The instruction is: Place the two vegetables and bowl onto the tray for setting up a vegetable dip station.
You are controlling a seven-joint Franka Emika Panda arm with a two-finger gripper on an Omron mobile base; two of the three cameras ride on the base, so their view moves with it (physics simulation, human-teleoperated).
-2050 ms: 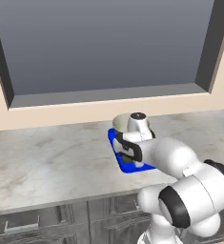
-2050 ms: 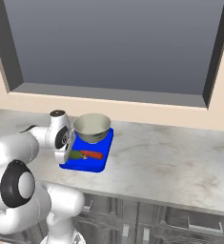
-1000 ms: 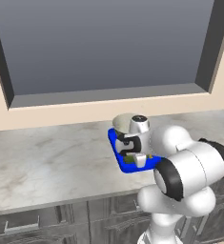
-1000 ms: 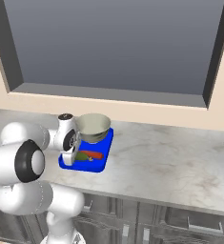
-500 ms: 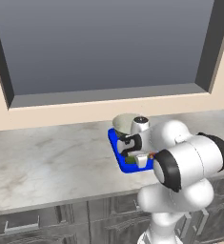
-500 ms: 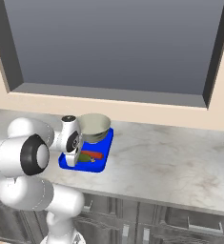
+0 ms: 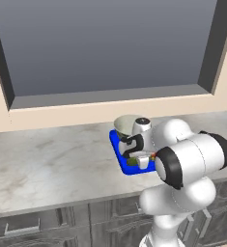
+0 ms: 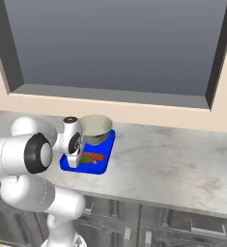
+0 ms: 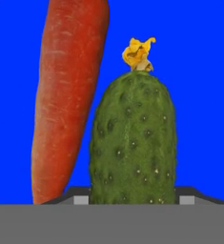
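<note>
My hand (image 8: 74, 161) hangs low over the flat bright blue tray (image 8: 101, 166) on the pale marbled bench (image 8: 173, 169). Its fingers straddle the stubby dark green cucumber (image 9: 132, 143), which lies on the tray beside the tapered orange-red carrot (image 9: 68, 90); whether they grip it I cannot tell. The round grey-green bowl (image 8: 95, 128) sits at the tray's far end. Everything seems placed, so next I should probably let go and lift clear.

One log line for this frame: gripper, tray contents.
gripper: straddling knobbly dark green cucumber, grip unconfirmed | flat bright blue tray: tapered orange-red carrot, cucumber, round grey-green bowl
</note>
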